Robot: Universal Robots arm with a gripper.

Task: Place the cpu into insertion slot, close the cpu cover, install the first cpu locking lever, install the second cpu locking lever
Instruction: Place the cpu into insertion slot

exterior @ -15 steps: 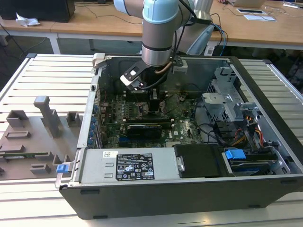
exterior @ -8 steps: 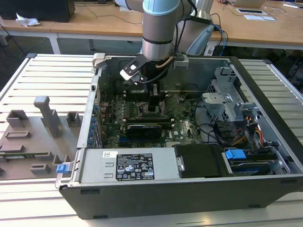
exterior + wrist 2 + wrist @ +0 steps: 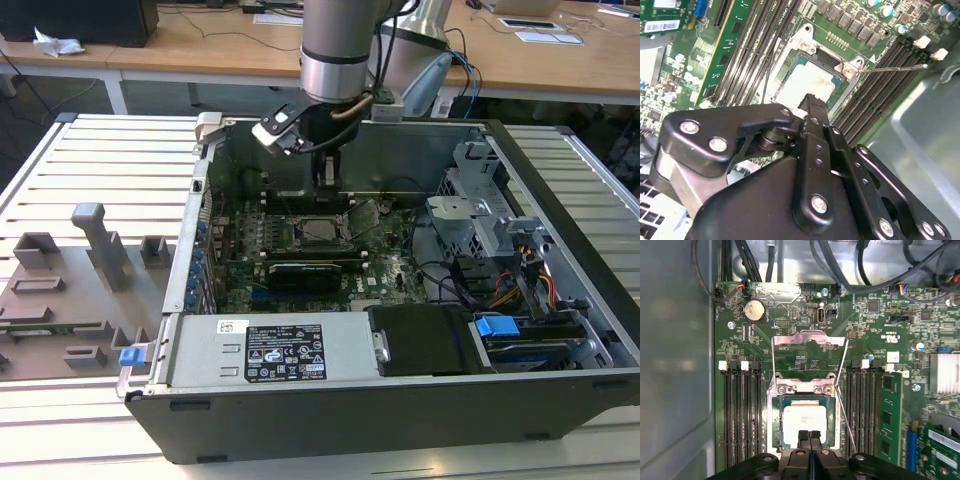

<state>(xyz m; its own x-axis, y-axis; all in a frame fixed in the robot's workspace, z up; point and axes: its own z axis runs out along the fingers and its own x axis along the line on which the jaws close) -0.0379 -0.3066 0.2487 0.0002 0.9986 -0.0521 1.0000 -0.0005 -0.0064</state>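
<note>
One closed gripper (image 3: pixel 810 434), close above cpu (image 3: pixel 805 417)

Grey power supply (image 3: pixel 270 350) sits beside a black shroud (image 3: pixel 425 338)

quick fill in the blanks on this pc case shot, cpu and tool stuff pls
1. The cpu lies in its socket on the ____ motherboard.
2. In the first wrist view, the thing nearest the tool is the ____.
3. In the exterior view, the grey parts holder lies to that view's ____ of the computer case.

Missing words: green; cpu; left
</note>
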